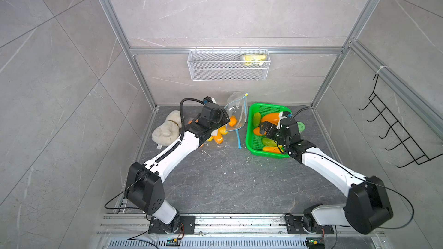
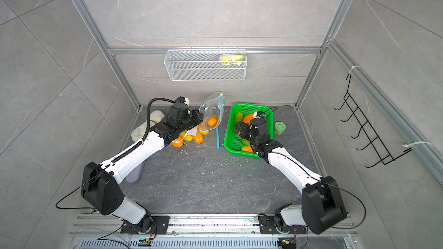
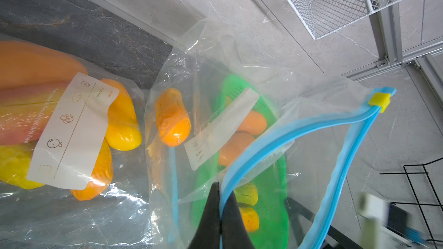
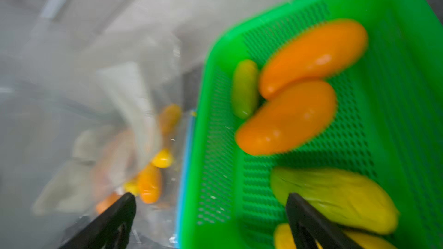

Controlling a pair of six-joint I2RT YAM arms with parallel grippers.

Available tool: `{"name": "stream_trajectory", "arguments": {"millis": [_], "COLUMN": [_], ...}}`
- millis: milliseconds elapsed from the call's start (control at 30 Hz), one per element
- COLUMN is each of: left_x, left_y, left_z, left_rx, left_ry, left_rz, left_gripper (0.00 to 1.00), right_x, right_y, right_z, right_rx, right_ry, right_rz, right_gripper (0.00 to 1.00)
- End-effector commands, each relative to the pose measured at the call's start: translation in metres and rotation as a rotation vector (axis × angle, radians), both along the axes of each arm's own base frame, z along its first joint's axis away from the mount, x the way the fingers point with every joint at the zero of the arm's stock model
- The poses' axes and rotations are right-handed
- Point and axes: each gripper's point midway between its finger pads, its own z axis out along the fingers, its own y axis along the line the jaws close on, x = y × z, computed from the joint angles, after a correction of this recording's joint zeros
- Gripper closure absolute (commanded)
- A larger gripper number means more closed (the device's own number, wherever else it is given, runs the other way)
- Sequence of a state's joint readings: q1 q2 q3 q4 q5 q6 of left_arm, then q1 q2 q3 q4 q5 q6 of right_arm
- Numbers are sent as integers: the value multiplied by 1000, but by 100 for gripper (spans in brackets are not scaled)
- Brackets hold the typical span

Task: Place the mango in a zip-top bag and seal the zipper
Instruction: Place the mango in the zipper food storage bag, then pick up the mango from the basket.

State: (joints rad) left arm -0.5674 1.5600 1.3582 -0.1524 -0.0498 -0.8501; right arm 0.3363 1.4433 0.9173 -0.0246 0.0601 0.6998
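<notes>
Clear plastic with a blue zipper strip, the zip-top bag (image 3: 239,68) is held up off the table (image 1: 227,183) by the left gripper (image 3: 219,195), whose jaws are pressed together on that strip. The bag's mouth gapes, the two zipper tracks parted, with the yellow slider (image 3: 380,99) at their far end. One orange mango (image 3: 172,120) lies inside this bag, low down against the plastic.

The right gripper (image 4: 211,202) hangs over the green basket (image 4: 199,140) beside the bag, jaws spread wide with nothing between them. One jaw is above the basket, inside its wall; the other is above a yellow-green mango (image 4: 335,192). Two orange mangoes (image 4: 287,118) and a small green one lie further in.

A second bag (image 3: 119,211) of orange and yellow mangoes lies flat on the table beneath the left arm.
</notes>
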Motion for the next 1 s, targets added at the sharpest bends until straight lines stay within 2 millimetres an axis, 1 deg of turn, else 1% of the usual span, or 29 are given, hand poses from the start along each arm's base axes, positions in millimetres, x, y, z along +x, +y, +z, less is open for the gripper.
{"name": "stream_trajectory", "arguments": {"millis": [0, 33, 167, 300, 367, 500, 567, 667, 733, 767, 833, 900, 967], "left_x": [-3, -4, -6, -7, -7, -7, -7, -6, -6, -6, -6, -5, -4], "left_y": [5, 6, 13, 14, 14, 14, 15, 14, 14, 13, 13, 14, 14], "left_z": [39, 37, 31, 29, 28, 28, 25, 23, 22, 21, 20, 18, 16], "left_rx": [-32, -28, -11, 1, 2, 5, 9, 12, 12, 10, 11, 15, 13], "left_ry": [-103, -102, -96, -98, -96, -100, -97, -92, -90, -87, -86, -84, -81], "left_rz": [-9, -6, 17, 17, 17, 13, 17, 15, 14, 13, 11, 16, 18], "left_gripper": [100, 100, 100, 100, 100, 100, 100, 100, 100, 100, 100, 100, 100], "right_x": [2, 8, 31, 52, 63, 78, 83, 92, 98, 98, 95, 88, 83], "right_y": [-18, -19, -31, -41, -41, -37, -38, -31, -22, -19, -13, -11, -11], "right_z": [-47, -53, -71, -80, -84, -106, -109, -109, -107, -103, -94, -83, -71], "right_rx": [55, 61, 87, 127, 133, 132, 139, 143, 160, 173, 196, 206, 207], "right_ry": [171, 178, 188, 149, 139, 203, 188, 177, 163, 157, 125, 100, 81], "right_rz": [-102, -110, -185, -240, -245, -237, -241, -204, -156, -136, -99, -80, -63], "right_gripper": [4, 5, 7, 8, 9, 11, 15, 16, 25, 31, 43, 58, 65]}}
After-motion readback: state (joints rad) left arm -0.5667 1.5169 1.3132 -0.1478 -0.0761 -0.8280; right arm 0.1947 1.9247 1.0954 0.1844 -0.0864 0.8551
